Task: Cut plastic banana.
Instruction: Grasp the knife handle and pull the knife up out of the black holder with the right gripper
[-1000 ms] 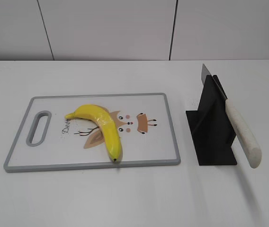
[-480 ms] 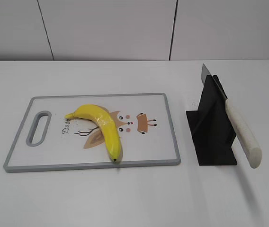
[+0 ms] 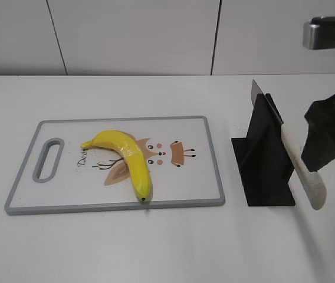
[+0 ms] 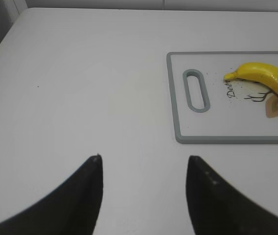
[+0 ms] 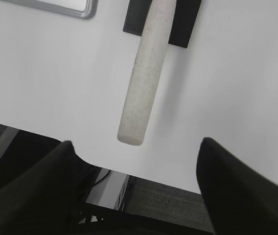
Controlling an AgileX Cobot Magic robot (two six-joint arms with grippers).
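Observation:
The plastic banana [image 3: 126,158] is glossy yellow and lies on the white, grey-rimmed cutting board [image 3: 214,159], stem to the left. It also shows in the left wrist view [image 4: 271,81]. A knife with a white handle [image 3: 302,171] rests tilted in a black stand [image 3: 265,159]. My right gripper [image 3: 322,144] is open and empty, just right of and above the handle. In the right wrist view the handle's end [image 5: 141,93] lies between and ahead of that open gripper [image 5: 135,144]. My left gripper [image 4: 144,160] is open and empty over bare table, left of the board [image 4: 178,117].
The table's front edge and the dark floor below it show in the right wrist view [image 5: 168,196]. A white panelled wall [image 3: 132,35] runs behind the table. Part of the right arm [image 3: 329,29] hangs at the upper right.
My right arm and gripper have come into the exterior view from the right, beside the knife handle. Banana, board and knife have not moved.

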